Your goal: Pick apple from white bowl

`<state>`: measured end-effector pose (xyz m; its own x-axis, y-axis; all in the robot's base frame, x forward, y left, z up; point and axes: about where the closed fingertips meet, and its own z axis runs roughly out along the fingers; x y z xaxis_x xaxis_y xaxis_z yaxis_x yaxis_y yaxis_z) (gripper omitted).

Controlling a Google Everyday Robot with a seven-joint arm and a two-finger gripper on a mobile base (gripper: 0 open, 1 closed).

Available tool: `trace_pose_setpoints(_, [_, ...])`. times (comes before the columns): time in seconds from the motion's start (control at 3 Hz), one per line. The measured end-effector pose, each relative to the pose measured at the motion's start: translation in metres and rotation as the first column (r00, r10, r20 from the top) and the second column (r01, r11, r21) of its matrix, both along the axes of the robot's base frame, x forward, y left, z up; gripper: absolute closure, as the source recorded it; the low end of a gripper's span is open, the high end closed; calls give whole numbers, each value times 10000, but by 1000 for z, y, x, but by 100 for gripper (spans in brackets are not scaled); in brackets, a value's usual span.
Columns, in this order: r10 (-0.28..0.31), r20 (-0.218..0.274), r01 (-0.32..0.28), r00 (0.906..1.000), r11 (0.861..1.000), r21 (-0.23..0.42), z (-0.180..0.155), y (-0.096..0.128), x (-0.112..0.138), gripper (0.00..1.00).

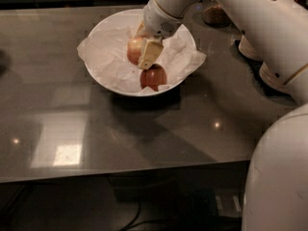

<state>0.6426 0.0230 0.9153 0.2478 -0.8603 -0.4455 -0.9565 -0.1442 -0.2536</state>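
Observation:
The white bowl point(108, 78), lined with crinkled white paper, stands on the dark table at the back centre. My gripper point(142, 52) reaches down into it from the upper right and is shut on the paler yellow-pink apple point(134, 50), which it holds slightly above the paper lining. One cream fingertip point(149, 56) shows to the right of the apple. A darker red apple point(154, 77) lies in the bowl just below the gripper, near the front rim.
Stacked beige paper bowls point(269, 66) stand at the right behind my arm. A small brown basket-like object point(215, 14) sits at the back right. The dark glossy table point(144, 134) stretches toward the front edge. My white base point(279, 177) fills the lower right.

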Motion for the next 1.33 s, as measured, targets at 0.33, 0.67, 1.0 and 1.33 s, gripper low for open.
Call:
trace_pose_setpoints(0.33, [551, -160, -558, 9984, 9975, -445, 17, -10, -25, 100])
trace_pose_setpoints(0.67, [599, -161, -605, 9981, 9971, -452, 19, -8, -25, 100])
trace_pose_setpoints(1.0, [-10, 670, 29, 9978, 9996, -282, 69, -39, -41, 100])
trace_pose_setpoints(1.33, [-11, 671, 30, 9977, 9996, -281, 69, -39, -41, 100])
